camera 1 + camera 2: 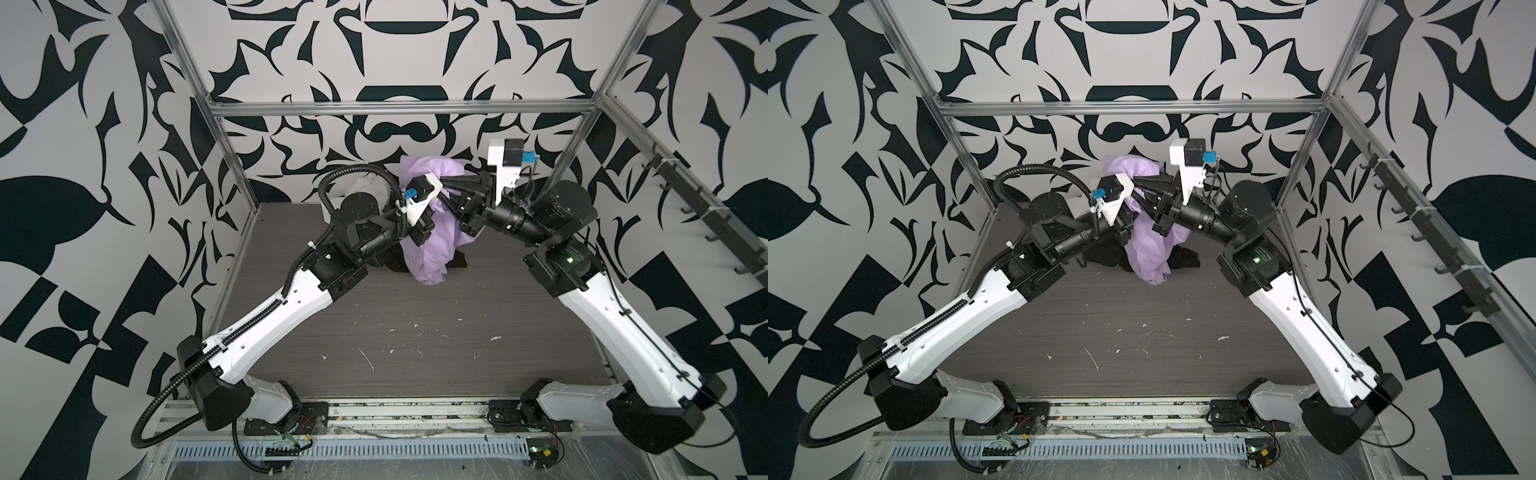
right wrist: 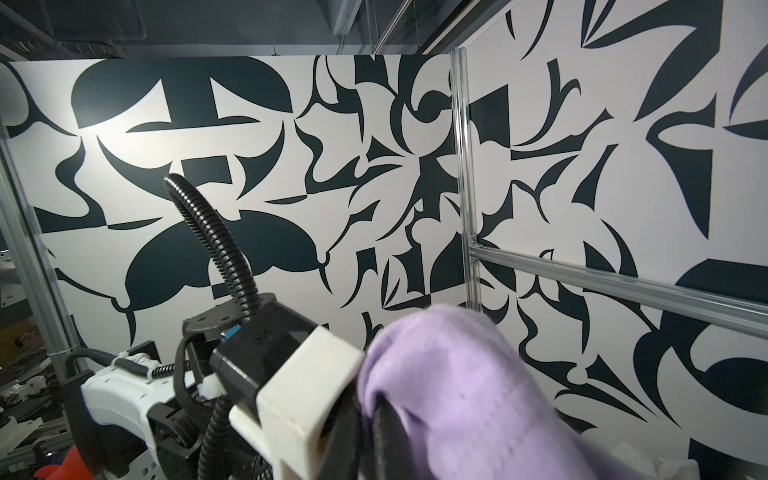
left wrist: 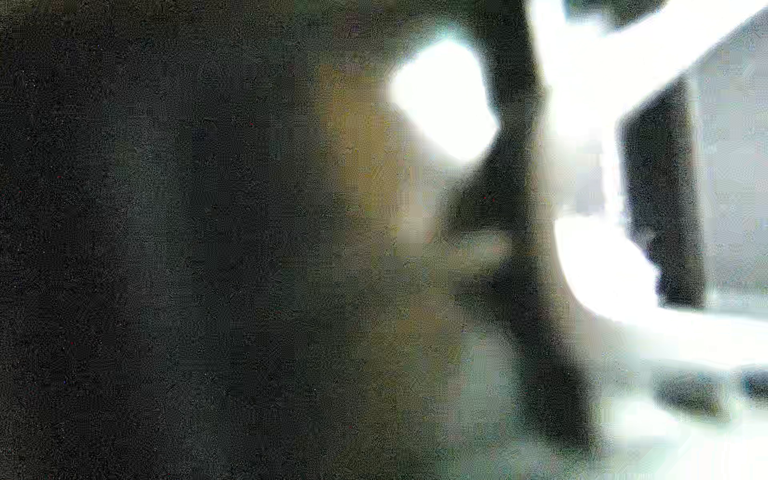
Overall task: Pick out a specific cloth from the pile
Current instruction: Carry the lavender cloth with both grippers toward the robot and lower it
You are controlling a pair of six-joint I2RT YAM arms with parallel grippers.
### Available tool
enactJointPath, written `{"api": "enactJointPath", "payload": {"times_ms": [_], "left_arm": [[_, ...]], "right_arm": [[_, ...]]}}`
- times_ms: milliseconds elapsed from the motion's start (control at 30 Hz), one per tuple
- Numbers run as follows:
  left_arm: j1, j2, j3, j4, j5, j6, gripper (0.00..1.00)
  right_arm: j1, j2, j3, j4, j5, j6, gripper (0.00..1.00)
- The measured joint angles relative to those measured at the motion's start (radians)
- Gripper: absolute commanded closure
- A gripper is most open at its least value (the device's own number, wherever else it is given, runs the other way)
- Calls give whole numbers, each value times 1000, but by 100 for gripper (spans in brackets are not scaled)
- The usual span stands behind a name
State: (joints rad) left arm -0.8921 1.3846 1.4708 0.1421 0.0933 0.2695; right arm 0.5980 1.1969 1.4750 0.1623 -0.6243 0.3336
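I am holding the lavender cloth (image 1: 428,245) aloft with both grippers clamped on its upper folds near the table's far edge; being soft and light, it is draping limply.

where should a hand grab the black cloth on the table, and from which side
Grip the black cloth at its bare corner poking out beside the hanging lavender cloth, coming from above on the right: the rest lies under the lavender folds and the left arm.

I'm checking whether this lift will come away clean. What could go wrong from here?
The lavender cloth hangs down onto the black cloth, so the black one may drag along. Both grippers bunch close in the fabric, so it could tangle around the right gripper. The left wrist view is blurred and gives no check.
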Motion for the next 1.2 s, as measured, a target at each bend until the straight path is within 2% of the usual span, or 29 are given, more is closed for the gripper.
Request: {"api": "enactJointPath", "payload": {"times_ms": [200, 400, 667, 900, 1200], "left_arm": [[-115, -86, -87, -8, -72, 33, 100], [-259, -153, -172, 27, -155, 48, 100], [-414, -223, -344, 100, -268, -13, 100], [-437, -282, -493, 147, -374, -114, 100], [-426, -409, -713, 177, -635, -229, 100]], "right_arm": [[111, -123, -79, -76, 88, -27, 100], [270, -225, -135, -168, 219, -49, 100], [438, -343, -245, -266, 355, -23, 100], [459, -335, -311, -282, 406, -3, 100], [454, -164, -348, -202, 411, -3, 100]]}}
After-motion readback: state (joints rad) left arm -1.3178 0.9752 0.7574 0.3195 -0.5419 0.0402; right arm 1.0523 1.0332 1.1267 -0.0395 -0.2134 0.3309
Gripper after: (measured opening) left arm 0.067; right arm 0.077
